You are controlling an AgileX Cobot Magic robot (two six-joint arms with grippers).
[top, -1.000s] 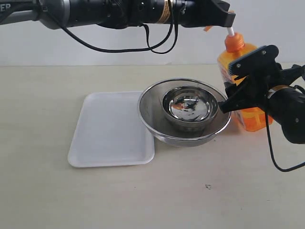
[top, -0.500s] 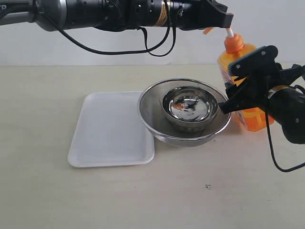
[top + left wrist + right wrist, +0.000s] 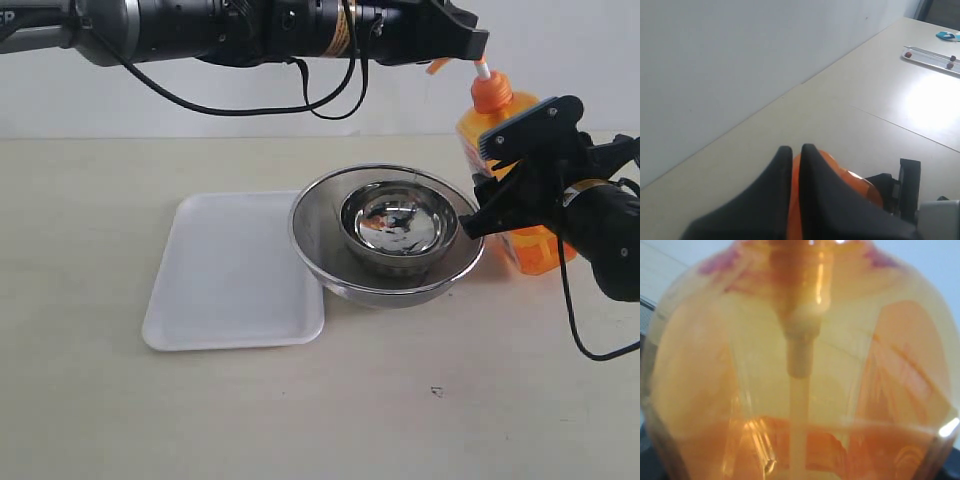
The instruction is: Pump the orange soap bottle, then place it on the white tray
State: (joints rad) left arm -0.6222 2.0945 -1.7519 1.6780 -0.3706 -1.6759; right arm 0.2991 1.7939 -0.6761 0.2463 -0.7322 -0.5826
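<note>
Since the earlier frame the left gripper (image 3: pixel 470 44) sits slightly lower and nearer the pump; the orange soap bottle (image 3: pixel 530 248) has barely shifted. The white stem (image 3: pixel 482 68) shows under the pump head, so I judge the stroke unfinished.

- Left gripper: fingers (image 3: pixel 782 160) nearly together, a narrow slit with orange between them, set over the pump head.
- Right gripper (image 3: pixel 478 188): jaws spread to the bottle's width, one on each side of the body – appears clamped. Its wrist view shows only the bottle (image 3: pixel 800 370), no finger contact.
- The bottle stands tilted on the table (image 3: pixel 450 400), just beside the large steel bowl (image 3: pixel 330 270), which holds a smaller bowl (image 3: pixel 400 225).
- The white tray (image 3: pixel 235 270) lies left of the bowls, touching the large one's rim.

Risks: the narrow fingertips could slide off the pump head if the push runs off-axis. A loose side clamp would let the bottle tip towards the bowls. The carry to the tray crosses the bowls – too low a lift would clip a rim.
</note>
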